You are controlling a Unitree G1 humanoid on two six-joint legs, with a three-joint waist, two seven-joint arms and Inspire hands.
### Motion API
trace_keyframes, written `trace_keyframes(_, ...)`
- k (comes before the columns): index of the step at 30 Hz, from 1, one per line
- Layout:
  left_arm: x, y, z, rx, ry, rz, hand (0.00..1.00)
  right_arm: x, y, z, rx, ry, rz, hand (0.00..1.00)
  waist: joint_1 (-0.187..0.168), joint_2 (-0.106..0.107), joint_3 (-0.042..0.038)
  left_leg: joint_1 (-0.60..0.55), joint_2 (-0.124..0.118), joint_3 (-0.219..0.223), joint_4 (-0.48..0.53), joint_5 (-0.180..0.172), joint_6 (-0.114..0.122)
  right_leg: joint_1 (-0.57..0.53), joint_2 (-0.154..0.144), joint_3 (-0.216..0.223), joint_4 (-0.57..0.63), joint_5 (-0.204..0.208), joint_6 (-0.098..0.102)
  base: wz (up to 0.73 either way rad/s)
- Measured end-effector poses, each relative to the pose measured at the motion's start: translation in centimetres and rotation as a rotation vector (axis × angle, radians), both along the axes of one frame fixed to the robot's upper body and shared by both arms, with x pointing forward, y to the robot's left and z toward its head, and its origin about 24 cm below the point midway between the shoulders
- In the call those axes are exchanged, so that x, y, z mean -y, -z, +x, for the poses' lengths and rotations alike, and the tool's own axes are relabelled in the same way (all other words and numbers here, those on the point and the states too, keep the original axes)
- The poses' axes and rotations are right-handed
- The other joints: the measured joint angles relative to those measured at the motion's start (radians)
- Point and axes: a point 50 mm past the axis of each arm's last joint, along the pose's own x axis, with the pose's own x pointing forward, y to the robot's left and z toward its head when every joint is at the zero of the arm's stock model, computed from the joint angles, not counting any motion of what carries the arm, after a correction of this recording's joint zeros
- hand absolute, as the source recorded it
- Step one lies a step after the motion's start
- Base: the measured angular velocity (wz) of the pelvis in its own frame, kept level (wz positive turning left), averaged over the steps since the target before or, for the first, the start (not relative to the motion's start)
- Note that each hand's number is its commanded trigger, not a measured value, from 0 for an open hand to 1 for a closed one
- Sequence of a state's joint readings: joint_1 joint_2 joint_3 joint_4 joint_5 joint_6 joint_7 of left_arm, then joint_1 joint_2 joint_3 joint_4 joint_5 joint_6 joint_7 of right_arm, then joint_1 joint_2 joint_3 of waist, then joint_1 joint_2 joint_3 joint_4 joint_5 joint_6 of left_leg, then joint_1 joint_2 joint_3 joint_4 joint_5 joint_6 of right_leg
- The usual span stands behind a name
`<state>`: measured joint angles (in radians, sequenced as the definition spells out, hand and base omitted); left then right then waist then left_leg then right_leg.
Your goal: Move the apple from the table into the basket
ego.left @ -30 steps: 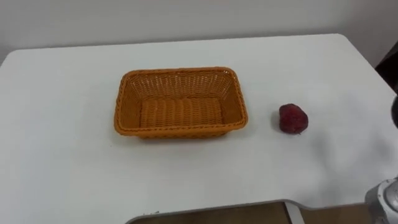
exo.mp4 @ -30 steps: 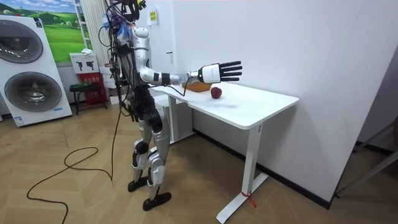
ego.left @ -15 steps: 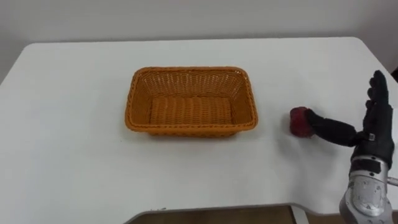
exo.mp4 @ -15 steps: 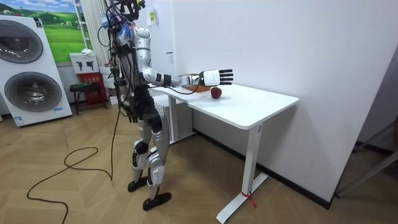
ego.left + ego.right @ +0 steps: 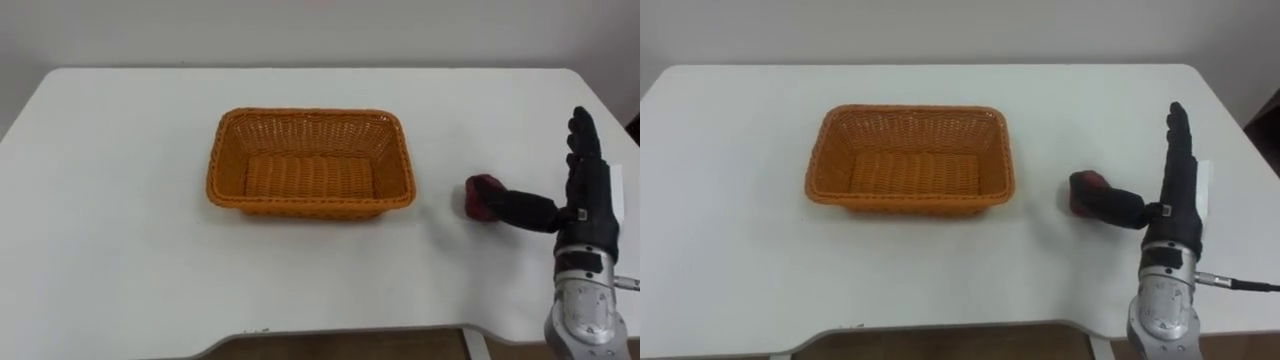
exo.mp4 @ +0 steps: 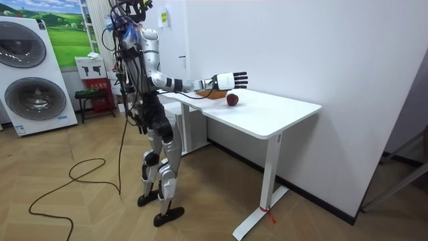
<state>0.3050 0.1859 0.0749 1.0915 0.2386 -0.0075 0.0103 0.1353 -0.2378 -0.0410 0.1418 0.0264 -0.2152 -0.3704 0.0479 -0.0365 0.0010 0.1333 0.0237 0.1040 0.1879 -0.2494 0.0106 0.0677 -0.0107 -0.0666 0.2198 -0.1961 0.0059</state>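
Nearest the head camera, the right hand rises from the lower right corner, well to the right of the basket. Its fingers are straight, held close together and pointing away from the robot. The thumb stretches out sideways toward the basket. The hand grips nothing.

The apple, dark red, lies on the white table between the hand and the basket. It sits near the basket's right end, clear of it and about level with its front rim. The thumb's tip overlaps the apple's left part in the eye views, and whether it touches cannot be told. In the room view the hand is held higher than the apple.

The basket is orange wicker, rectangular, with its long side across the table, at about the table's middle.

In the room view the robot stands upright on the wooden floor at the table's end nearer the basket, on the room view's left, with its right arm stretched out over the tabletop. Beyond the robot from the basket, a washing machine stands below a green landscape poster. A small white sign beside it carries print too small to read.
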Motion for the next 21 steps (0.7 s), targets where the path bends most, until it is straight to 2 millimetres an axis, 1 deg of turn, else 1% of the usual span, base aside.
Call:
trace_keyframes(2, 0.0, 0.0, 0.0, -0.001, 0.004, -0.001, 0.00, 0.0, 0.1, 0.0, -0.005, -0.002, 0.003, 0.00, 0.006, -0.001, 0.0009, 0.001, 0.000, -0.001, 0.000, 0.000, 0.000, 0.001, 0.000, -0.001, -0.001, 0.000, 0.000, 0.00)
trace_keyframes(5, -0.1, 0.0, 0.1, -0.002, 0.011, 0.002, 0.00, 0.2, 0.9, 0.1, -0.043, -0.004, 0.011, 0.00, 0.014, -0.004, 0.0049, 0.000, 0.000, -0.002, 0.000, 0.000, 0.000, 0.002, 0.000, -0.002, -0.002, 0.000, 0.000, 0.00)
trace_keyframes(12, -0.2, 0.0, 0.7, 0.002, 0.011, 0.006, 0.00, 0.3, 3.0, 0.1, -0.165, -0.030, 0.027, 0.00, 0.014, -0.003, 0.0060, -0.004, -0.001, -0.018, 0.000, 0.000, 0.000, 0.008, -0.002, -0.017, -0.011, 0.000, 0.000, 0.06)
trace_keyframes(14, -0.2, 0.0, 0.7, 0.003, 0.011, 0.005, 0.00, 0.1, 3.2, 0.1, -0.181, -0.047, 0.030, 0.00, 0.013, 0.003, 0.0090, -0.003, -0.001, -0.024, 0.000, 0.000, 0.000, 0.014, -0.002, -0.022, -0.016, 0.000, 0.000, 0.08)
trace_keyframes(17, -0.2, 0.0, 0.8, 0.005, 0.010, 0.005, 0.00, 0.1, 3.2, 0.1, -0.186, -0.063, 0.027, 0.00, 0.014, 0.008, 0.0088, -0.003, -0.001, -0.027, 0.000, 0.000, 0.000, 0.015, -0.002, -0.024, -0.017, 0.000, 0.000, 0.01)
trace_keyframes(21, -0.2, 0.0, 0.9, 0.005, 0.011, 0.002, 0.00, 0.1, 3.3, 0.1, -0.198, -0.073, 0.020, 0.00, 0.013, 0.008, 0.0076, 0.001, -0.001, -0.036, 0.000, 0.000, 0.000, 0.021, -0.003, -0.029, -0.018, 0.000, 0.000, 0.03)
